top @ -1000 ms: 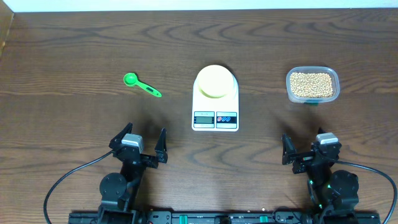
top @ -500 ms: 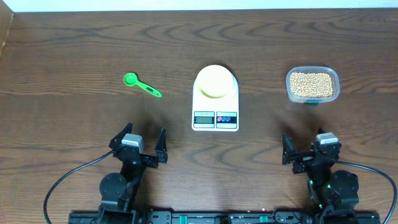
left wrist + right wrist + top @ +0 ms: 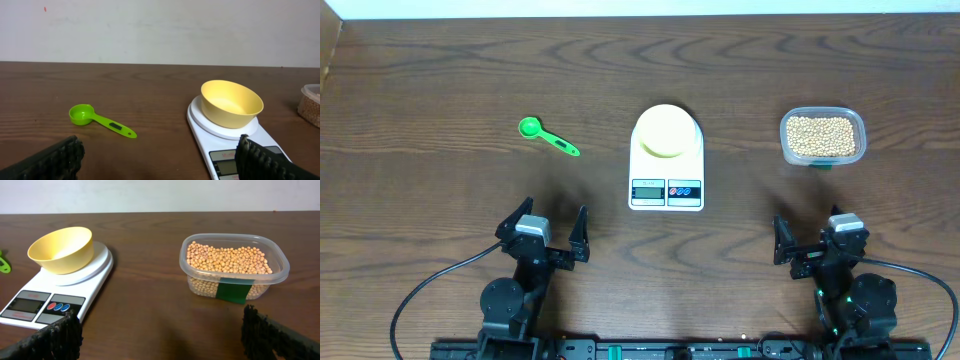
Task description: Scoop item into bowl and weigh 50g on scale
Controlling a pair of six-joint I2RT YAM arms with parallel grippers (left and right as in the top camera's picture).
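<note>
The pale yellow bowl (image 3: 665,130) stands empty on the round platform of the white scale (image 3: 667,188) at the table's middle; both also show in the left wrist view, bowl (image 3: 231,103) and scale (image 3: 225,150), and in the right wrist view, bowl (image 3: 61,249) and scale (image 3: 45,307). The beige beans (image 3: 822,133) fill a clear plastic tub (image 3: 786,148) at the right, seen close in the right wrist view (image 3: 227,260). A green spoon (image 3: 547,136) lies left of the scale (image 3: 100,120). My left gripper (image 3: 545,231) and right gripper (image 3: 815,240) are open and empty near the front edge.
The tub (image 3: 280,275) carries a green label (image 3: 233,291) on its near side. A pale wall runs behind the table's far edge. Black cables trail from both wrists at the front.
</note>
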